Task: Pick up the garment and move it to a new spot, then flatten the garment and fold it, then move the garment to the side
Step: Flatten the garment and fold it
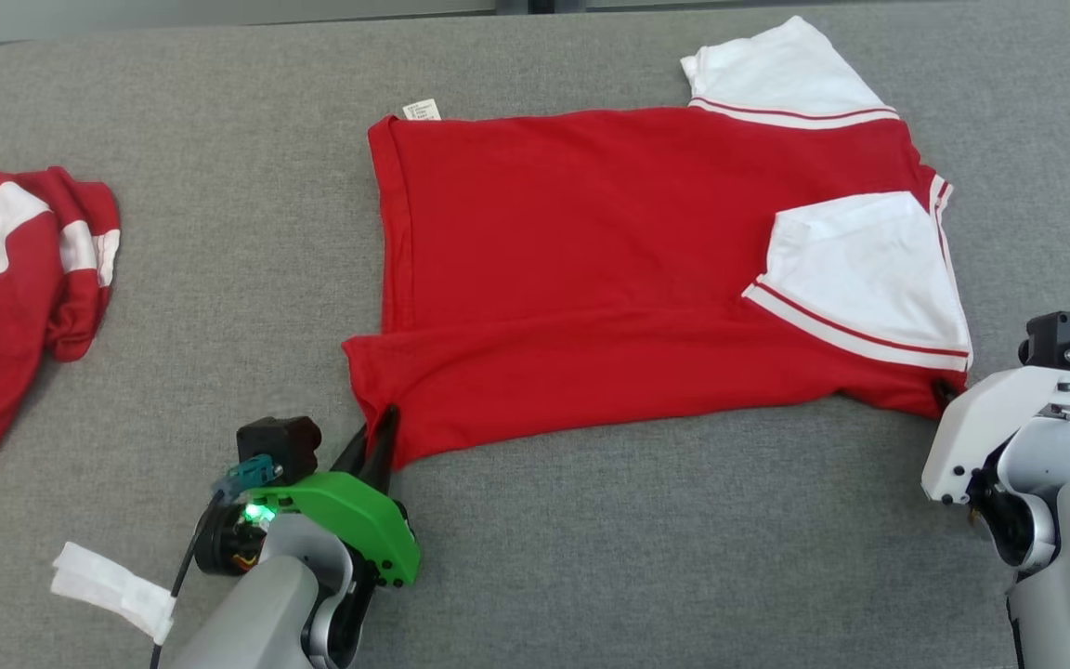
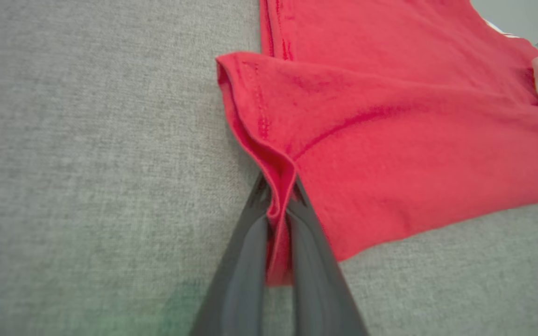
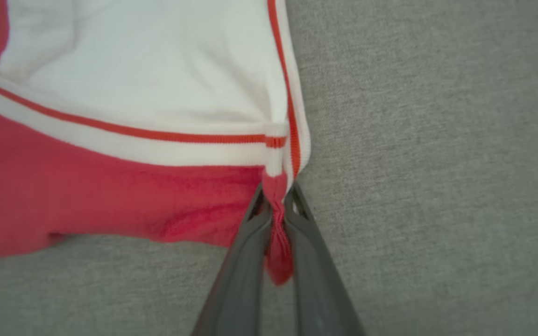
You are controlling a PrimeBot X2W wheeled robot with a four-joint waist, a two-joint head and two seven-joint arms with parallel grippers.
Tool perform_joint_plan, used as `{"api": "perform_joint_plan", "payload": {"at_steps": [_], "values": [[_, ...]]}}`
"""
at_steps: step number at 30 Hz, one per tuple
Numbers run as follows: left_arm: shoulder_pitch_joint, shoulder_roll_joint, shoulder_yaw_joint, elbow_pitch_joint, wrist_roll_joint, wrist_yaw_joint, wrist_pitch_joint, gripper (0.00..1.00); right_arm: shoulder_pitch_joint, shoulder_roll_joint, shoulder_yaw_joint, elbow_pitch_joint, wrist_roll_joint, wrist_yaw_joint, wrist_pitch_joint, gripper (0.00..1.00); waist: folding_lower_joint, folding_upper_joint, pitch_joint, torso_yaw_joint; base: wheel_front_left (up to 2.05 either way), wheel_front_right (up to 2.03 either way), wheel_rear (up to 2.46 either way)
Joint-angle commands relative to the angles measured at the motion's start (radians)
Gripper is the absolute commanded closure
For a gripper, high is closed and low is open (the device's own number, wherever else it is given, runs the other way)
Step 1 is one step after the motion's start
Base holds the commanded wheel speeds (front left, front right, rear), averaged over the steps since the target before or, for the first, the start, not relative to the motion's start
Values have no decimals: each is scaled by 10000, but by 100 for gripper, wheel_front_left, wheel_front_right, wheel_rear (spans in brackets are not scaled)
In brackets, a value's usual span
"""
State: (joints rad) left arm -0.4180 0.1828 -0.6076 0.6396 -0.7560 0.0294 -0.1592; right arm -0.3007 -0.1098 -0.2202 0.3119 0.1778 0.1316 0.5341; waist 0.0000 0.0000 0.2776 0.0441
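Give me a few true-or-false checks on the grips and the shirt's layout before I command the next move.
1. The left gripper is shut on the red shirt's near hem corner. True.
2. The right gripper hangs open above the white sleeve. False: it is shut on red fabric at the corner beside that sleeve.
3. A second red garment lies crumpled at the robot's left. True.
4. The shirt is bunched into a ball. False: it lies spread mostly flat on the grey surface.
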Motion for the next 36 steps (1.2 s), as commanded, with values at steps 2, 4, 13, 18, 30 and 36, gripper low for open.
{"api": "perform_joint_plan", "payload": {"at_steps": [2, 4, 13, 18, 30, 36], "values": [[489, 224, 122, -101, -235, 158, 142, 100, 499, 47, 74, -311, 93, -18, -27, 100, 0, 0, -328, -131, 0, 0, 0], [706, 332, 176, -389, -309, 249, 212, 100, 744, 90, 85, -699, 142, -18, 9, 100, 0, 0, -484, -166, 0, 0, 0], [2036, 1072, 208, -2266, -545, 985, 983, 100, 2100, 266, -281, -1929, 214, -19, 404, 100, 0, 0, -846, -224, 0, 0, 0], [2544, 1365, 259, -3024, -620, 1327, 1212, 0, 2531, 413, -401, -2015, 157, -19, 402, 100, 0, 0, -861, -212, 0, 0, 0], [2307, 1501, 619, -3895, -951, 1663, 1519, 0, 1914, 403, -301, -2508, 93, -13, 569, 0, 0, 0, -880, -225, 0, 0, 0], [759, 1832, 651, -3875, -839, 1766, 2725, 0, 252, -624, 301, -2885, 6, -12, 1881, 0, 0, 0, -513, -178, 0, 0, 0]]}}
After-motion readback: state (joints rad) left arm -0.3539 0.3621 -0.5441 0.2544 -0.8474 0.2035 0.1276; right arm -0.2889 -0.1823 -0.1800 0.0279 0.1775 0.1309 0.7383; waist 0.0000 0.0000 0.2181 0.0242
